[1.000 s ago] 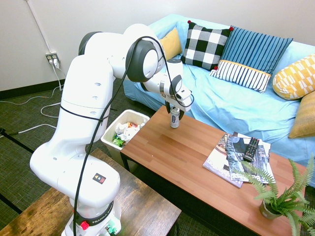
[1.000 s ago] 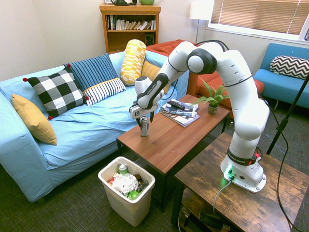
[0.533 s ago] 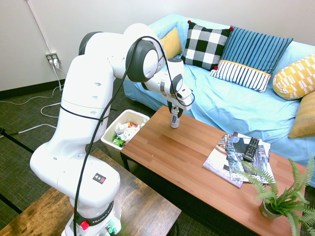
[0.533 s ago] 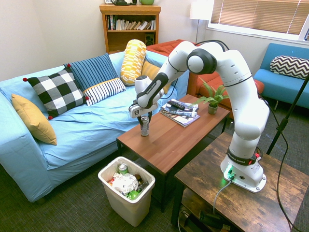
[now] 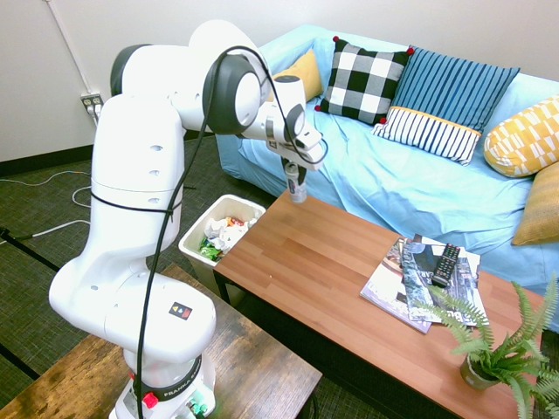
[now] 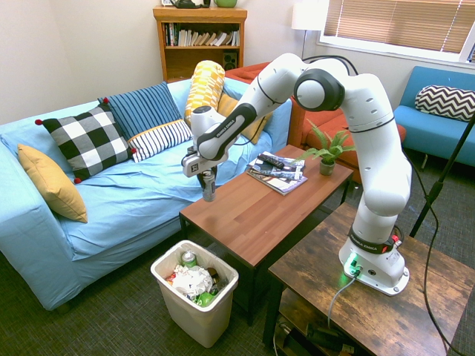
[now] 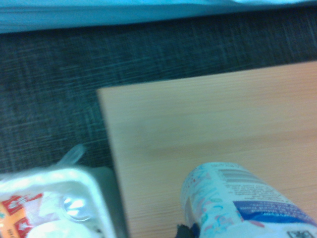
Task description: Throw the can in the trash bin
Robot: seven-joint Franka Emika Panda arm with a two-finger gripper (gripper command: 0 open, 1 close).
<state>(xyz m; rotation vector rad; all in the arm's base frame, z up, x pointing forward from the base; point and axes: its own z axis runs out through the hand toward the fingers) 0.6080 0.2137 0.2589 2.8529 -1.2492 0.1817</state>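
One can (image 5: 297, 188) leans slightly, long axis near upright.

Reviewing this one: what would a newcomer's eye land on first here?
Probably the big white arm, reaching over the near end of the coffee table with a silver can in its hand. Next, the light-blue sofa behind it, with its bold checked pillow, and the cream bin full of trash beside the table.
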